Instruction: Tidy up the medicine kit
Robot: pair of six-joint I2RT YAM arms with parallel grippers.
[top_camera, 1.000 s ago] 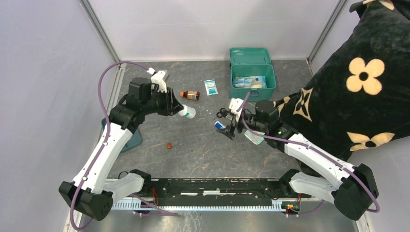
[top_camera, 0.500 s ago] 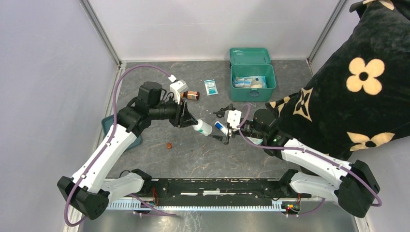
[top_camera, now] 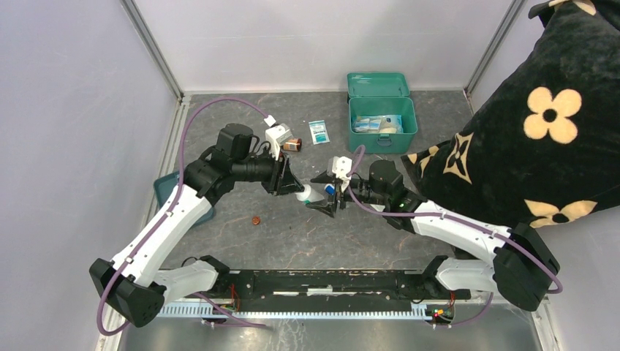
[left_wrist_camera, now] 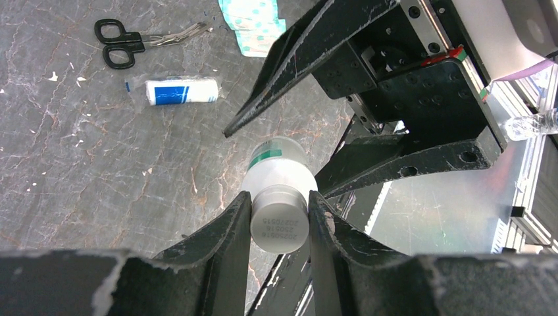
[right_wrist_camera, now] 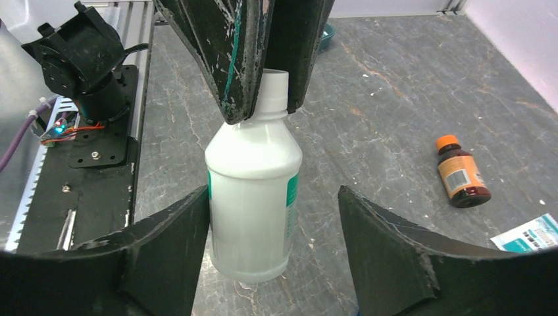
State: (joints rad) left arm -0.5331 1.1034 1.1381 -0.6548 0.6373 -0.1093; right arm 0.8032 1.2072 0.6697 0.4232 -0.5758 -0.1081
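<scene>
A handover is under way above the middle of the desk. The left end effector point(left_wrist_camera: 279, 205) is clamped on the cap of a white plastic bottle with a green-banded label point(right_wrist_camera: 253, 197), so the whole body juts out unsupported. The right end effector point(right_wrist_camera: 273, 220) is spread wide, one finger on each side of the bottle's body, gripping nothing. In the right wrist view the bottle sits off-centre. It is almost against one finger, though I cannot tell whether they touch, and well apart from the other.

That offset looks like the main hazard. If the jaws close as they stand, the nearer finger would meet the bottle first and push it sideways, twisting it in the narrow pinch on the cap. The body is smooth and round, so it could also squirt out of a light squeeze. If the left lets go before the right has a firm hold, the bottle drops to the desk and probably rolls. The two sets of black fingers are also close together, so a small misjudged advance could knock them.

The teal-green box-shaped medicine kit point(top_camera: 382, 117) stands at about 1 o'clock from the handover with its lid open and packets inside. The carry there passes near a small amber glass bottle with an orange cap point(top_camera: 291, 144) at 11 o'clock and a pale printed sachet point(top_camera: 318, 131) at 12.
</scene>
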